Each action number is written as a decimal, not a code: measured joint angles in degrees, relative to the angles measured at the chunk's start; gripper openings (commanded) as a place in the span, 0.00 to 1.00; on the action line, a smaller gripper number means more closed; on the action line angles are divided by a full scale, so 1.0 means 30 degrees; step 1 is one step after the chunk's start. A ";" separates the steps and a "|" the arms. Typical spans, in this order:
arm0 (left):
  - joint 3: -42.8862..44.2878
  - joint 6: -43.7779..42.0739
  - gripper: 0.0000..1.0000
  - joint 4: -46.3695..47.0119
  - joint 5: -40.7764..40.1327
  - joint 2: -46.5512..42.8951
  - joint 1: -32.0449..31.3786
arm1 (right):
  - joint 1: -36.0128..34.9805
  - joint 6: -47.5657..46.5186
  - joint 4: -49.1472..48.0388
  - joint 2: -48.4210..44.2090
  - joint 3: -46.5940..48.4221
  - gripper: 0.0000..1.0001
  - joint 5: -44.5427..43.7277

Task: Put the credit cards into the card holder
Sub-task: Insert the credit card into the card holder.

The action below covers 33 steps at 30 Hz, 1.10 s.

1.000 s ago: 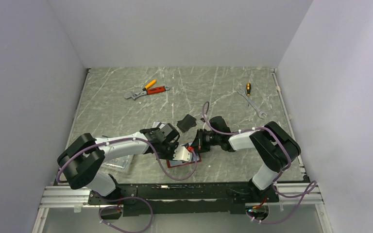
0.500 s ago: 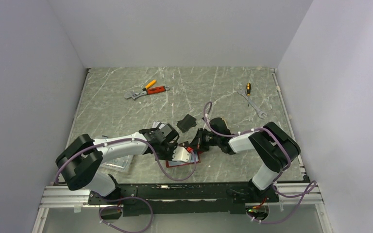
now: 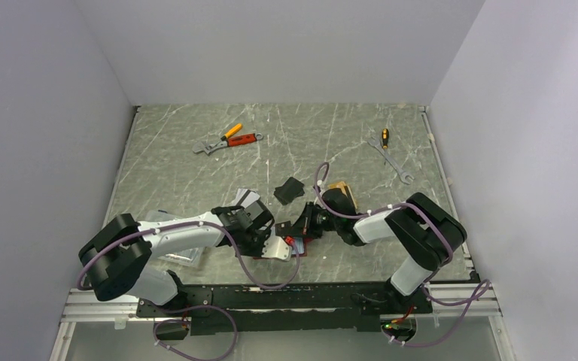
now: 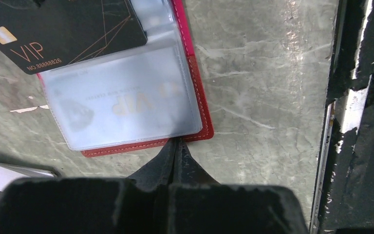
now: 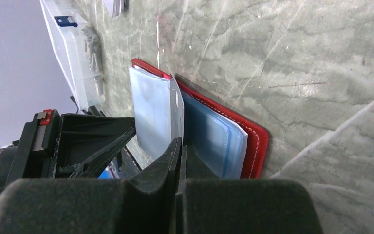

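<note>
Grey marbled table (image 3: 196,165) between plain white walls; both arms were low at its near edge.
The red card holder (image 4: 198,105) lay open and flat at the front centre of the table. A silver card (image 4: 121,105) showed inside its clear sleeve (image 4: 158,24). The left gripper (image 4: 176,148) was fully closed and empty, its tips touching the holder's red border. The right gripper (image 5: 181,146) was likewise closed, tips against an upturned sleeve leaf (image 5: 151,112); whether it pinched that leaf could not be determined. An orange card (image 3: 340,186) lay beyond the right wrist, apart from the holder. Hand tools (image 3: 229,139) lay towards the far side.
</note>
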<state>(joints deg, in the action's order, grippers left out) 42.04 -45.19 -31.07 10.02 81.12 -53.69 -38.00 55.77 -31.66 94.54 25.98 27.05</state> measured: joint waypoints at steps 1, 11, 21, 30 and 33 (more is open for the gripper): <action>-0.0197 -0.0029 0.00 0.0138 -0.0124 0.0015 -0.0015 | -0.0058 0.0015 0.0073 -0.0131 -0.0022 0.00 -0.0146; -0.0284 0.0102 0.00 0.0495 -0.0503 0.0080 -0.0299 | -0.0211 0.0131 0.1151 -0.1348 -0.0219 0.00 -0.1100; 0.1122 0.0408 0.00 -0.0124 -0.1486 0.1639 -0.1392 | -0.0124 0.0787 0.1530 -0.2331 -0.0969 0.00 -0.1880; 0.1770 0.1013 0.00 0.0197 -0.1173 0.2324 -0.3155 | 0.0860 0.0874 0.2616 -0.4444 -0.2084 0.00 -0.1909; 0.1894 0.1035 0.00 0.0284 -0.0765 0.2455 -0.3410 | 0.1078 0.0714 0.3228 -0.5231 -0.2106 0.00 -0.2040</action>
<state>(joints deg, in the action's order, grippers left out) 47.72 -42.09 -30.22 7.73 88.49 -63.92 -34.76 57.91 -21.98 78.85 19.66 20.93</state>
